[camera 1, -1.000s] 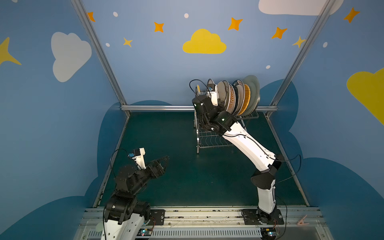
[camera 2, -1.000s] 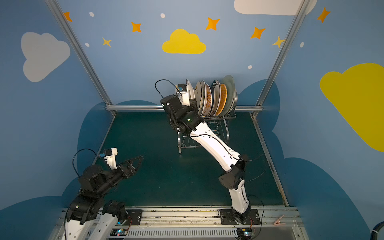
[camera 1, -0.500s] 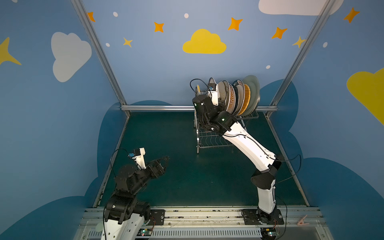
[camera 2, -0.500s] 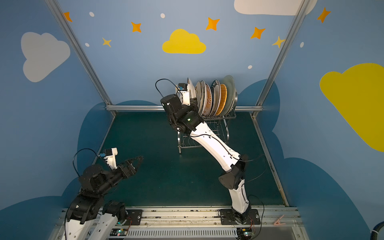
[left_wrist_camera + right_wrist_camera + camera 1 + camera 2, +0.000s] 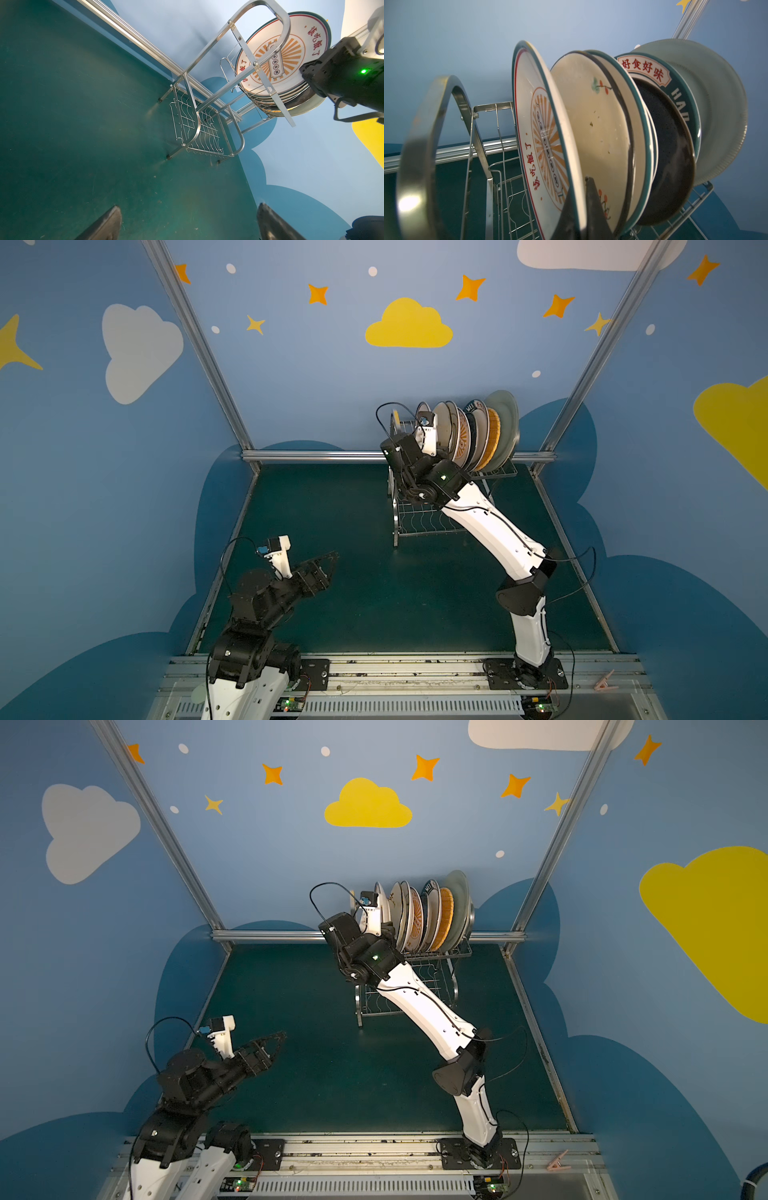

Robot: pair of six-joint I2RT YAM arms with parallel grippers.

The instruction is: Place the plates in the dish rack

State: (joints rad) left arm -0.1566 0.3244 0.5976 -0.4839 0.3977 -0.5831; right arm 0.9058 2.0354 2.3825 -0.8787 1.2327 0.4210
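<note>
Plates (image 5: 469, 435) are all up in the rack (image 5: 419, 524), upper tier, standing on edge, packed close and leaning toward the far end. The slots catch each one by its lower rim, and that's what keeps them up. The sunburst plate (image 5: 542, 133) is the end one, between the curved end frame (image 5: 425, 145) and the floral plate (image 5: 591, 124).

Right gripper (image 5: 581, 193) is down at its lower rim, jaws clenched. From the wrist view they look pinched on that rim, though the contact sits right at the picture's edge, so likely rather than certain. A low grip makes sense: it steers the edge into its slot.

Left gripper (image 5: 328, 564) hangs over the mat (image 5: 374, 593), well apart from the rack, jaws spread and empty, out of the way. No plate shows on the mat, so this looks like the last one going in.
</note>
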